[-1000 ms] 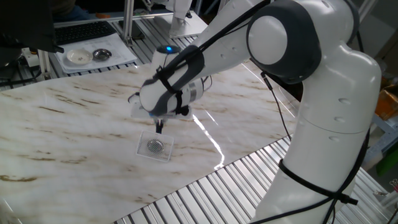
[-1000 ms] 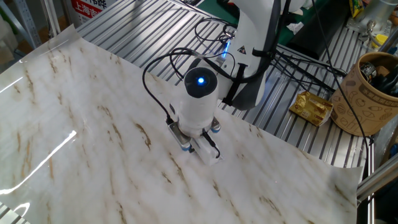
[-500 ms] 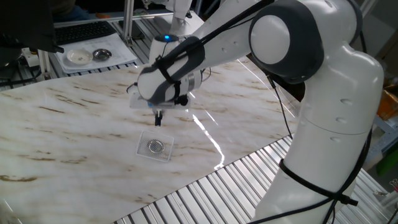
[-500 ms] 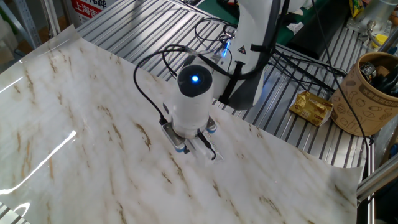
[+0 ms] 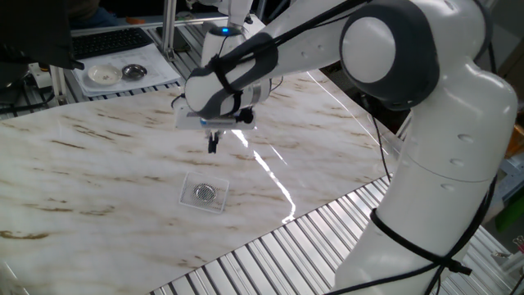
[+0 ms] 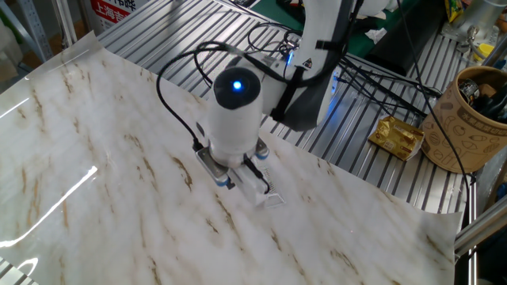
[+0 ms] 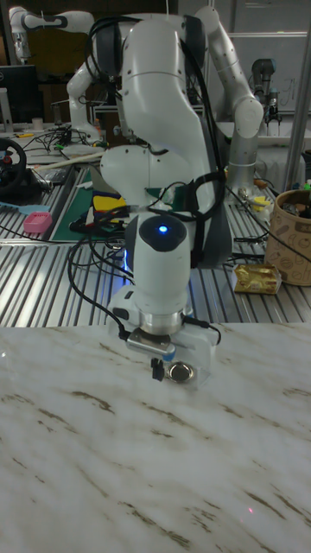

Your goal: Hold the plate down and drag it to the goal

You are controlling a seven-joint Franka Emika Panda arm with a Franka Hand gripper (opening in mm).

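A: Where was the small round shiny silver metal plate?

B: On the marble-patterned tabletop, it lay flat inside a clear, shallow plastic basket, roughly at its middle. In the tall fixed view the plate showed just under the wrist.

A: And the two-finger black-tipped gripper on the white arm?

B: It hung above the tabletop, up and slightly to the far side of the plate, clear of it and touching nothing. The fingers looked drawn close together with nothing between them, though the tips were small and dark, so I couldn't tell for certain.

A: Any containers?

B: Besides the clear basket, at the far edge a pale tray held a white round dish and a small metal bowl; I couldn't make out what was in either. In the other fixed view, a brown patterned paper cup stood off the marble, with dark items poking out.
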